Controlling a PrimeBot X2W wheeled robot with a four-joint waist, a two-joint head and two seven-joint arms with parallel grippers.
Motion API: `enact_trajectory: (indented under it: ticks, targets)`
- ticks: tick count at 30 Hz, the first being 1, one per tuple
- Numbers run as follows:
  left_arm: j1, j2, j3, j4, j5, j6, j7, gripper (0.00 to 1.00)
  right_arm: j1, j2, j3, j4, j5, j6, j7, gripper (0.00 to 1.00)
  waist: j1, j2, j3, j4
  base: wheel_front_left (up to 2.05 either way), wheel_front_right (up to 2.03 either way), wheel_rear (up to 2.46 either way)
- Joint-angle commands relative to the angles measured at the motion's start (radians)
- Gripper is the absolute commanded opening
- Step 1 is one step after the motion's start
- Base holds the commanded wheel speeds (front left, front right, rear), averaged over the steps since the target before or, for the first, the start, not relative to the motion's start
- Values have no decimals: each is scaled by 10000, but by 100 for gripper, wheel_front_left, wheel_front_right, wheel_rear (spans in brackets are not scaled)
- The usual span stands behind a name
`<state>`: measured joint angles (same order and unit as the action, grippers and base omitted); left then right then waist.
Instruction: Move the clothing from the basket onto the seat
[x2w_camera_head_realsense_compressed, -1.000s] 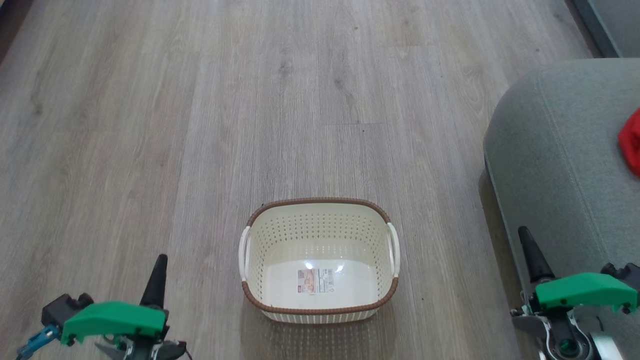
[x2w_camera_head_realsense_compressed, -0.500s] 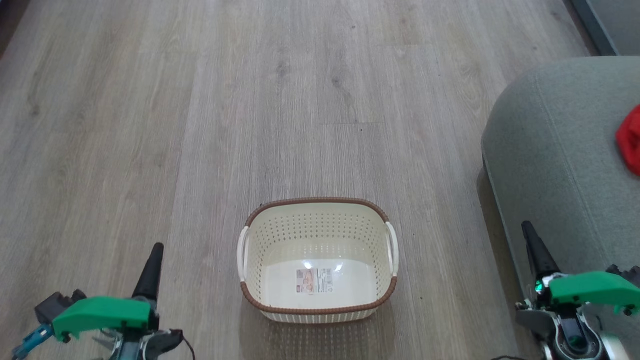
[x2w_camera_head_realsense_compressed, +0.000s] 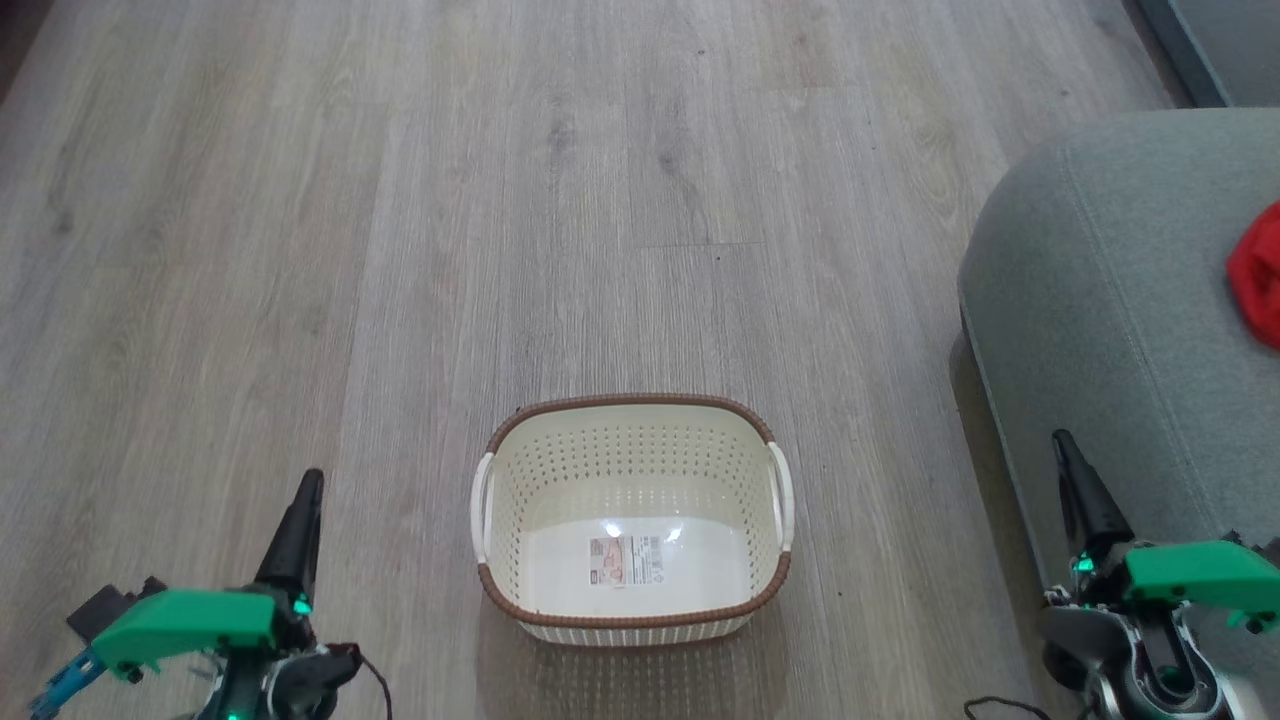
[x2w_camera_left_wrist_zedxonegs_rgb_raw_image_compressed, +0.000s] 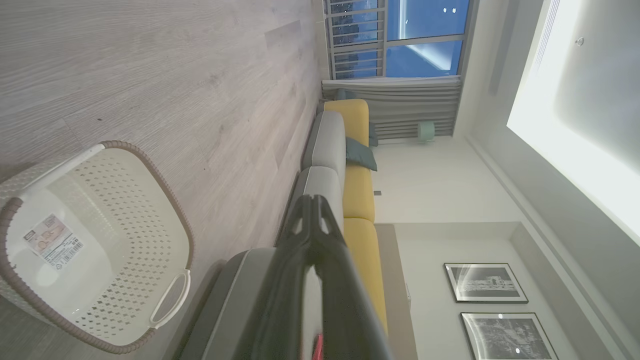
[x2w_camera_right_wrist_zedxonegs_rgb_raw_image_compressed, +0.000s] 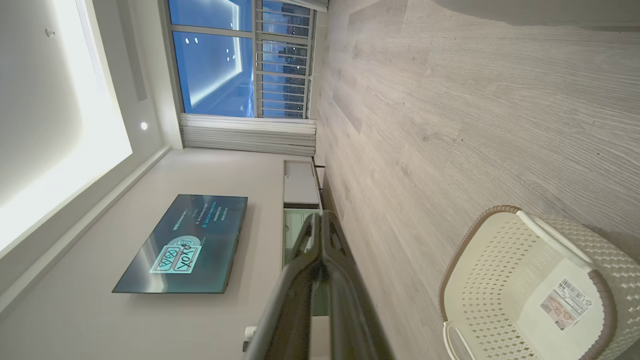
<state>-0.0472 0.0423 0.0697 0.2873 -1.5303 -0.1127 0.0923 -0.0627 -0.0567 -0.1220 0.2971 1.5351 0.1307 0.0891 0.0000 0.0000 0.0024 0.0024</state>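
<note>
One laundry basket; to its right, one grey-green seat carrying one piece of red clothing. Two grippers flank the basket: left gripper, right gripper.

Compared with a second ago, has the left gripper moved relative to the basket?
Yes, slightly. The left gripper has crept up the head view alongside the basket, its fingertip further forward, while its base has slid outward, away from the basket.

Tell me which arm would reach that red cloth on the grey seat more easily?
Right, likely: the right gripper hangs beside the seat bearing the clothing; the left gripper sits beyond the basket.
</note>
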Motion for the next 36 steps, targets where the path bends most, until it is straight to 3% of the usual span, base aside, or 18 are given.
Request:
enact_trajectory:
  ticks: [1,6,36]
  targets:
    - [-573,79,394,-378,-276,-119,86,0,-453,29,143,-439,278,0,121,0,0,0,1,-4,0,0,0]
    - [-610,79,444,-418,-781,-180,211,0,-453,64,79,-523,733,0,244,0,0,0,7,-24,0,0,0]
    - [-609,79,442,-420,-782,-180,210,0,-453,64,81,-523,734,0,243,0,0,0,7,-24,0,0,0]
